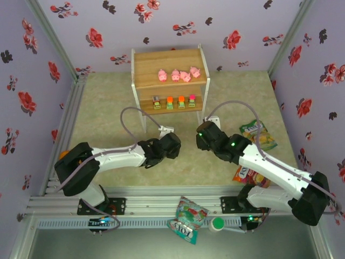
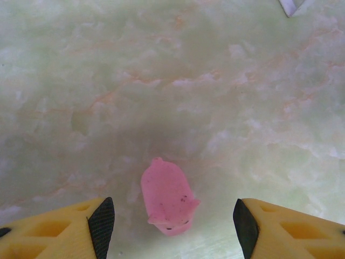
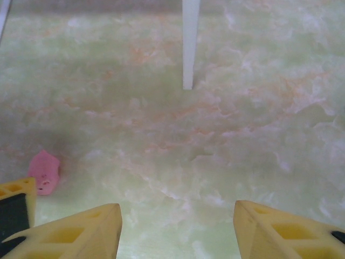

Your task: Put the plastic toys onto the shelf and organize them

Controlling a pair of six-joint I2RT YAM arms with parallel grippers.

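The shelf (image 1: 141, 65) stands at the back of the table. Several pink pigs (image 1: 175, 75) line its top board, and several blocky toys (image 1: 169, 102) sit in a row on the lower board. One more pink pig (image 2: 167, 197) lies on the marbled table, between the fingers (image 2: 102, 226) of my left gripper (image 2: 173, 226) and touching neither; that gripper (image 1: 171, 141) is open. My right gripper (image 3: 177, 232) is open over bare table with nothing between its fingers. From the right wrist the same pig (image 3: 44, 171) lies off to the left.
A white shelf leg (image 3: 190, 43) stands ahead of the right gripper. Snack bags lie at the right (image 1: 257, 135) (image 1: 248, 175) and over the front rail (image 1: 186, 218). An orange round object (image 1: 64, 155) sits by the left arm's base. Flowered walls close in three sides.
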